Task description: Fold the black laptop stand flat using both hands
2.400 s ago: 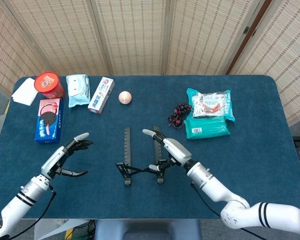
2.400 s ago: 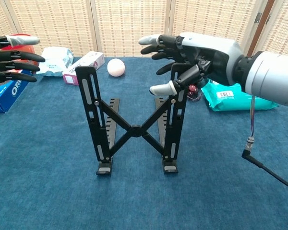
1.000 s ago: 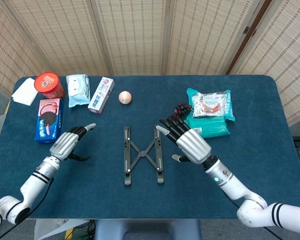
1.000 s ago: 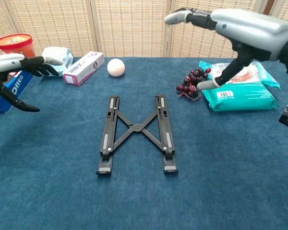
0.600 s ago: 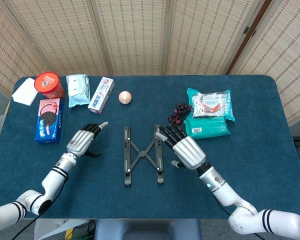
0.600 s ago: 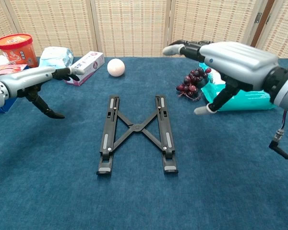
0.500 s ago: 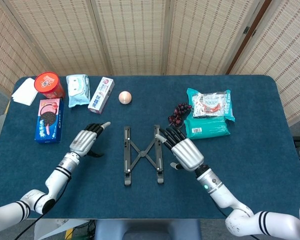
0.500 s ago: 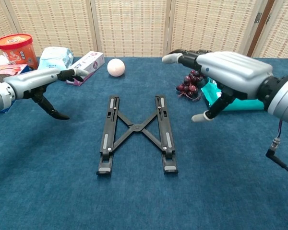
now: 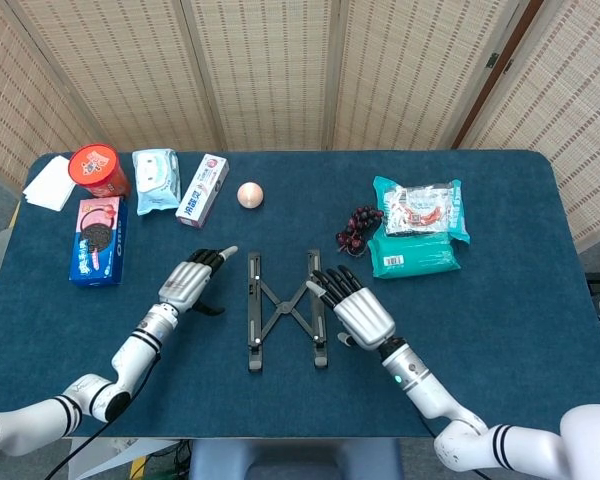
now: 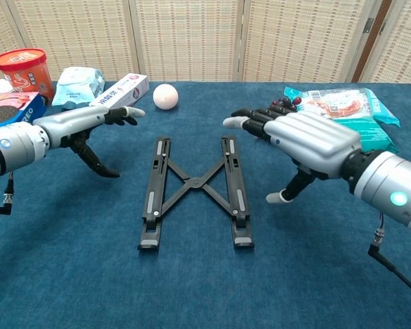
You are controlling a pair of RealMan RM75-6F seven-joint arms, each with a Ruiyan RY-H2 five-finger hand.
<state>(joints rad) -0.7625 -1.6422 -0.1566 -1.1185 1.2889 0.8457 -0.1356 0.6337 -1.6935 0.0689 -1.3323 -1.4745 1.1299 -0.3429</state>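
A black laptop stand (image 9: 284, 311) lies folded flat at the centre of a blue table (image 9: 500, 330). The left hand (image 9: 191, 279) hovers just beside its left rail and the right hand (image 9: 355, 307) beside its right rail, both released with fingers spread, holding nothing.

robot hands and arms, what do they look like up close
Both the left hand and right hand have silver-grey metallic backs, black fingers and pale fingertips. The forearms are silver-white cylinders with black bands and small glowing lights; a thin black cable hangs under each.
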